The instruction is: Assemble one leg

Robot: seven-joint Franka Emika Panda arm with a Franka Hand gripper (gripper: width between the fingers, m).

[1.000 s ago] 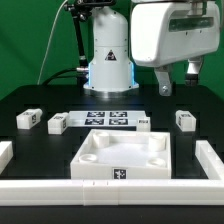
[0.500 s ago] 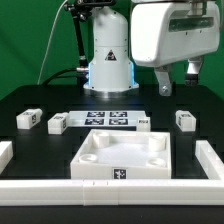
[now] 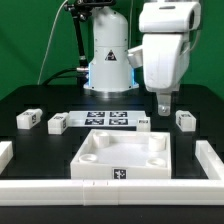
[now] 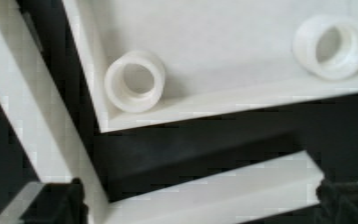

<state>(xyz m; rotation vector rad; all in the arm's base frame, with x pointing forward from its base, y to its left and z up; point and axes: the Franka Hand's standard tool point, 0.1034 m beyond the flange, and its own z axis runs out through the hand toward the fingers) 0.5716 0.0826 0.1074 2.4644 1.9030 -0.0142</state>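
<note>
**A:** Where is your gripper?

**B:** My gripper (image 3: 165,106) hangs above the black table (image 3: 60,100) and touches nothing. In the wrist view my two dark fingertips (image 4: 48,205) stand far apart at the picture's edges. Nothing is between them, so the jaws are spread wide and empty.

**A:** And the leg?

**B:** Four lie on the table. The first leg (image 3: 184,119) sits below me, near, toward the exterior view's right. The second leg (image 3: 143,123) sits below me toward the exterior view's left, about as near. I appear between those two. The third leg (image 3: 58,123) and fourth leg (image 3: 27,119) lie well apart from me, beyond the marker board (image 3: 108,118) on that left side.

**A:** The tabletop?

**B:** The tabletop (image 3: 122,158) lies below me, nearer the exterior camera, with its hollow side up. The wrist view shows two of its round sockets (image 4: 137,80).
</note>
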